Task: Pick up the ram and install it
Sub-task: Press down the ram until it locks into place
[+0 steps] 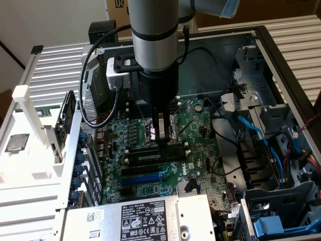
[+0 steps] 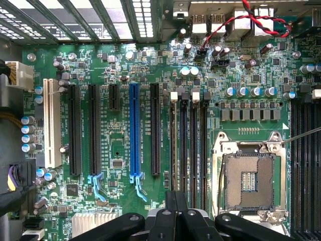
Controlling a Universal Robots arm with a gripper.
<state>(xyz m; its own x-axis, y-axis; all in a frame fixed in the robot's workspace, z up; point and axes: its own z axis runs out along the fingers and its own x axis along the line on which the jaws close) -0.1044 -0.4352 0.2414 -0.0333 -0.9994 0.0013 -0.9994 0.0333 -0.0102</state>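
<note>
The ram [image 1: 148, 157] is a dark stick with a pale label strip. It stands on edge in the row of black memory slots [image 2: 193, 150] on the green motherboard [image 1: 195, 165] inside the open computer case. My gripper [image 1: 161, 144] reaches straight down onto the middle of the ram's upper edge. Its two black fingers are pressed together there. In the wrist view the gripper [image 2: 176, 198] sits over the slot nearest the blue expansion slot [image 2: 134, 130], with the fingers meeting in a thin line.
The open processor socket [image 2: 248, 178] lies right beside the memory slots. A silver processor chip [image 1: 16, 143] rests on the white tray outside the case. The power supply [image 1: 145, 218] bounds the board at the front. Blue and black cables [image 1: 251, 130] and drive cages crowd the exterior view's right.
</note>
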